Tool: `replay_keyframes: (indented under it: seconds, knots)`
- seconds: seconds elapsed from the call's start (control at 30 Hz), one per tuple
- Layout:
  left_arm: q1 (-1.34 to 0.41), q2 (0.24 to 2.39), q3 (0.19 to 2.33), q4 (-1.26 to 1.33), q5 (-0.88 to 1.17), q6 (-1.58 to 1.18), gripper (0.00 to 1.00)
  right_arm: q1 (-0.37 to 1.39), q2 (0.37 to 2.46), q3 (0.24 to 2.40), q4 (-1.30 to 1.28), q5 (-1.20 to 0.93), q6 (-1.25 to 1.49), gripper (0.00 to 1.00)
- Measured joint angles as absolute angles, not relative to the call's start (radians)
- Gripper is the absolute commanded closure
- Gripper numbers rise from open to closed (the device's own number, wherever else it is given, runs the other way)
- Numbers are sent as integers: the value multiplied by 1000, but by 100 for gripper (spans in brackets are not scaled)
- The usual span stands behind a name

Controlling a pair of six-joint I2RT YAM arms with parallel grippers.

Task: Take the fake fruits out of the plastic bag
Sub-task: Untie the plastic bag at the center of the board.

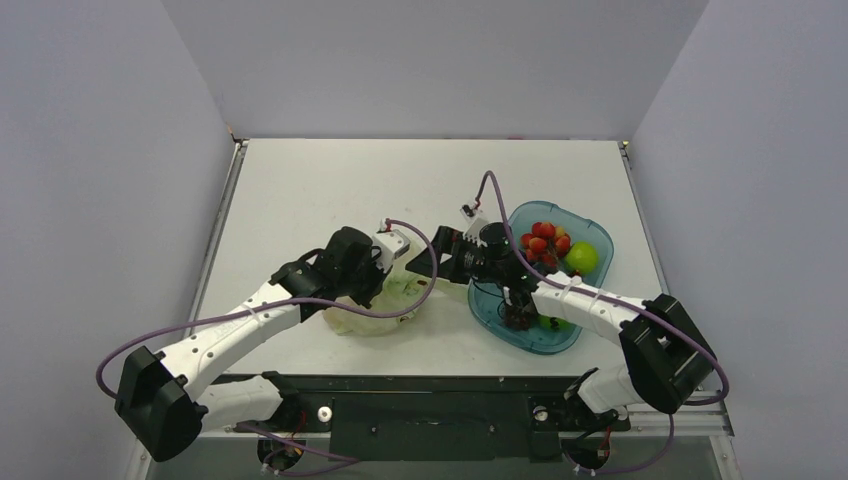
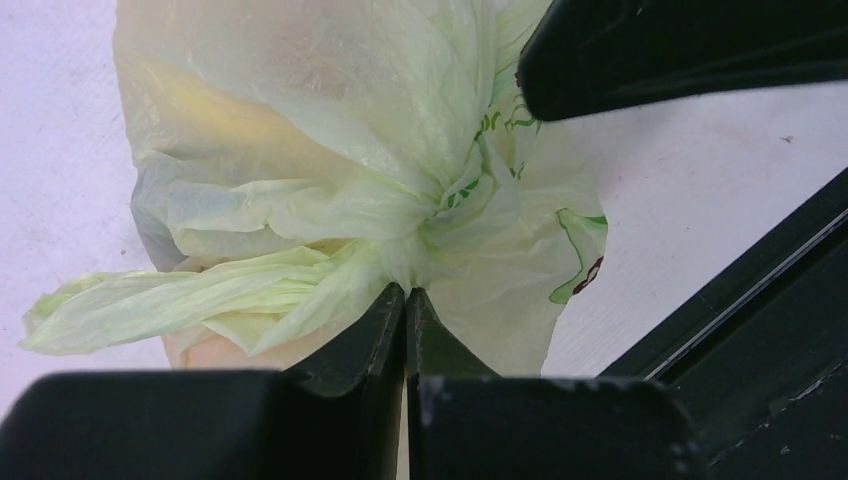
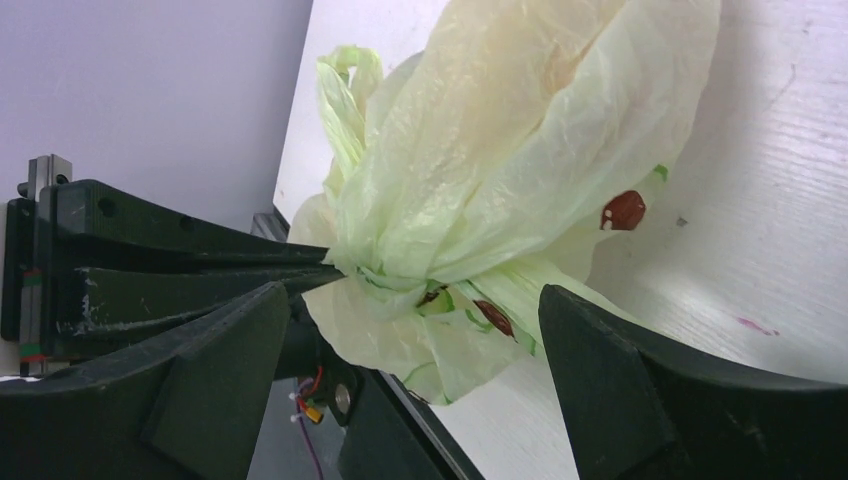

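The plastic bag [image 1: 372, 318] lies on the counter [image 1: 300, 190] near its middle, a little to the left and toward the near edge, just left of the blue tray [image 1: 590, 225]. The left claw [image 2: 405, 295] is closed on the bag's gathered neck, its two fingers pressed together with a twist of film pinched between them. The right claw [image 3: 415, 295] stands wide apart and holds nothing, one finger on each side of the bag's crumpled right end. It cannot be told whether the fingers touch the film. The fake fruits [image 2: 225, 115] are inside and show only as dim yellowish and peach tints through the pale-green film. The bag looks thin, soft and very light, likely slippery and easy to tear, and it should collapse and slide rather than keep its shape. A firm pinch on bunched film or on a loop handle [image 2: 130, 305] seems the safest hold, with the second claw spreading a free edge. The fruits look hard and light and would probably roll once freed. The bag rests as a low lump, slightly longer from left to right. Its pinched neck seems to point toward the far right, with the bulging body behind it at the near left.
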State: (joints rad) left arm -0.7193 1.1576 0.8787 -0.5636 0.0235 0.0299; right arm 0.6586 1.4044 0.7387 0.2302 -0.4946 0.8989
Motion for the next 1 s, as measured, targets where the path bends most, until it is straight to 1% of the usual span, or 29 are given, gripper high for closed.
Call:
replay_keyframes:
  seconds: [0.17, 0.3, 0.47, 0.67, 0.73, 0.77, 0.8, 0.83, 0.87, 0.9, 1.0]
  knots:
    - [-719, 1147, 879, -564, 16, 37, 100, 732, 1405, 730, 290, -391, 928, 14]
    - [-719, 1147, 879, -564, 17, 39, 100, 759, 1421, 739, 281, -353, 925, 21]
    - [-719, 1147, 877, -563, 25, 42, 100, 775, 1486, 789, 255, -305, 908, 28]
    - [-725, 1148, 875, -563, 36, 46, 100, 817, 1534, 850, 221, -269, 875, 41]
    - [-728, 1154, 875, -563, 37, 47, 100, 823, 1536, 856, 208, -262, 865, 51]
    - [-731, 1159, 875, -563, 38, 47, 100, 826, 1536, 858, 204, -260, 859, 63]
    - [-732, 1164, 875, -563, 39, 47, 100, 826, 1536, 859, 204, -258, 854, 71]
    - [-733, 1170, 875, -564, 39, 47, 100, 825, 1536, 860, 204, -256, 848, 87]
    - [-734, 1174, 875, -564, 40, 47, 100, 825, 1536, 860, 205, -253, 847, 95]
    - [-734, 1176, 875, -564, 39, 47, 100, 824, 1536, 859, 207, -252, 848, 100]
    - [-739, 1177, 875, -564, 34, 46, 100, 806, 1536, 858, 228, -274, 852, 100]
